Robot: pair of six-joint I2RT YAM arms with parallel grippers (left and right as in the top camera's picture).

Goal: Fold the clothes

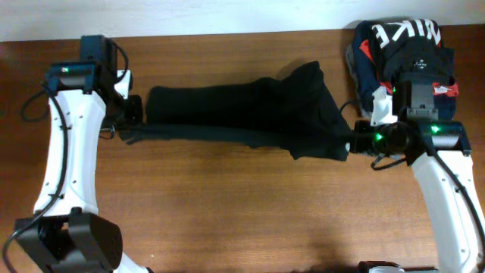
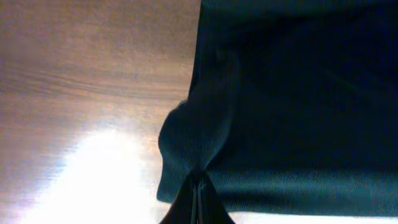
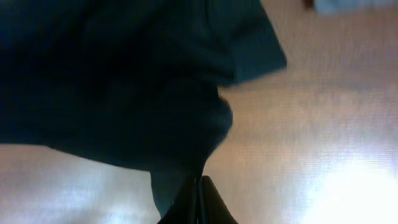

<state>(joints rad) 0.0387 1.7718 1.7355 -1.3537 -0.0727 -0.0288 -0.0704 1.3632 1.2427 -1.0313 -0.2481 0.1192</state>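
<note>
The black polo shirt [image 1: 242, 112] is held stretched above the middle of the wooden table, folded lengthwise into a long band. Its collar and white logo are hidden. My left gripper [image 1: 130, 121] is shut on the shirt's left end; in the left wrist view the fingers [image 2: 199, 193] pinch a bunched fold of black fabric [image 2: 298, 93]. My right gripper [image 1: 350, 144] is shut on the shirt's right end; in the right wrist view the fingers [image 3: 200, 196] pinch the edge of the dark cloth [image 3: 112, 74]. The cloth hangs between both grippers.
A pile of folded navy, red and black garments with white NIKE lettering [image 1: 402, 45] sits at the back right corner, just behind my right arm. The wooden table [image 1: 242, 220] shows bare wood in front of the shirt.
</note>
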